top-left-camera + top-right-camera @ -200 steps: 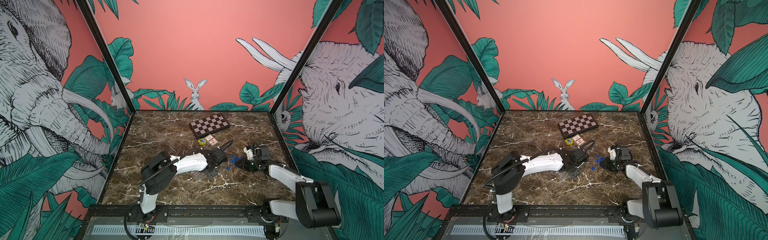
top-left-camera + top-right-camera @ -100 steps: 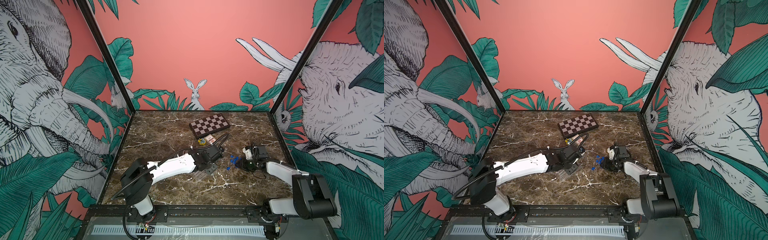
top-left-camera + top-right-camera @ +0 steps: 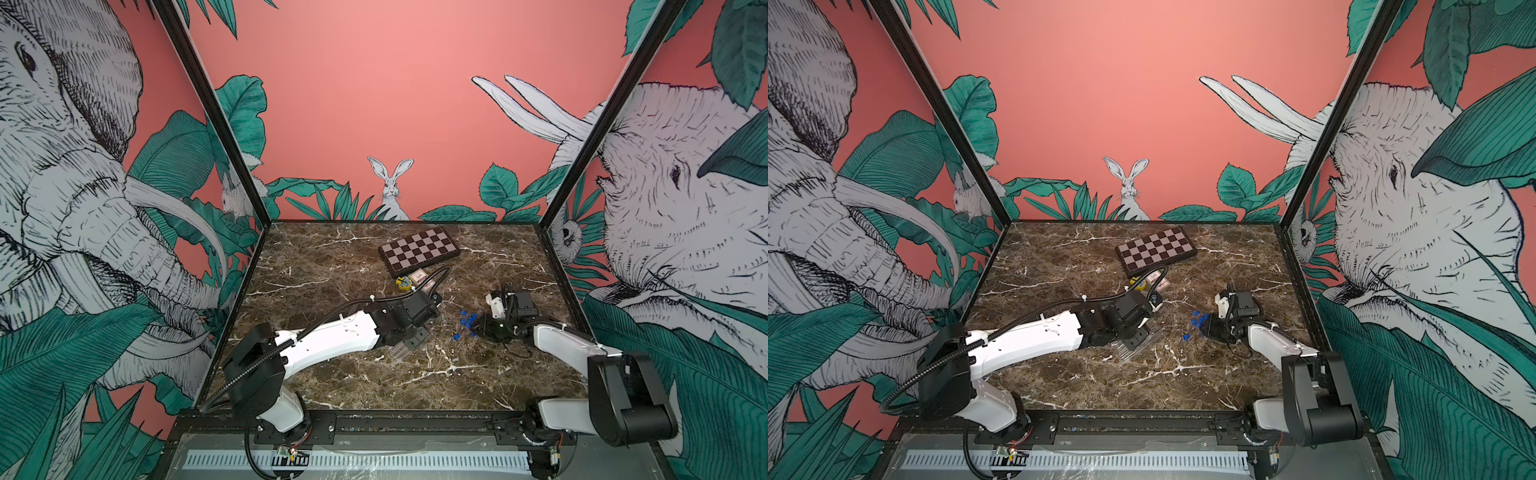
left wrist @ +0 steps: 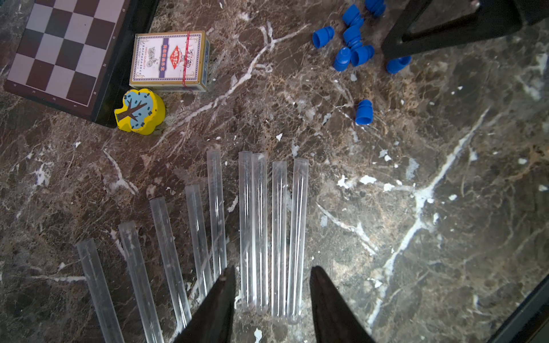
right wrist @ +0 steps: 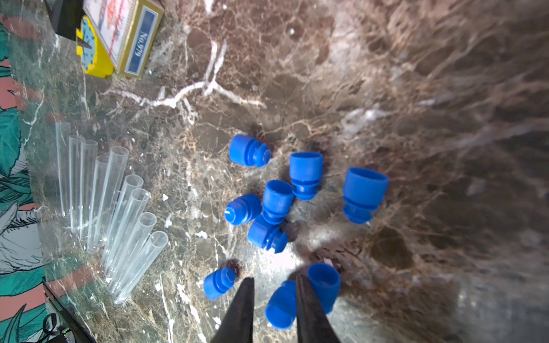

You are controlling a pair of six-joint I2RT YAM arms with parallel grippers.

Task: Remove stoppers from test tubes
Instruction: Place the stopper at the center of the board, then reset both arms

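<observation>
Nine blue stoppers (image 5: 277,200) lay loose on the marble counter (image 4: 445,208). They were stubby ribbed caps with stepped plugs, most in a tight cluster and one a little apart toward the tubes. Near them, nine clear test tubes (image 4: 279,237) lay flat and uncapped in a fanned row, nearly lost against the dark stone.

The right tool (image 5: 274,277) sat low at the cluster's edge, its jaws narrowly parted. One stopper lay between them, with a gap showing on one side. The left tool (image 4: 273,268) stood open and empty above the rounded ends of four tubes.

Farther back sat one box of cards (image 4: 169,61), one yellow tree block (image 4: 139,111) and one chessboard (image 4: 59,50), close together.
</observation>
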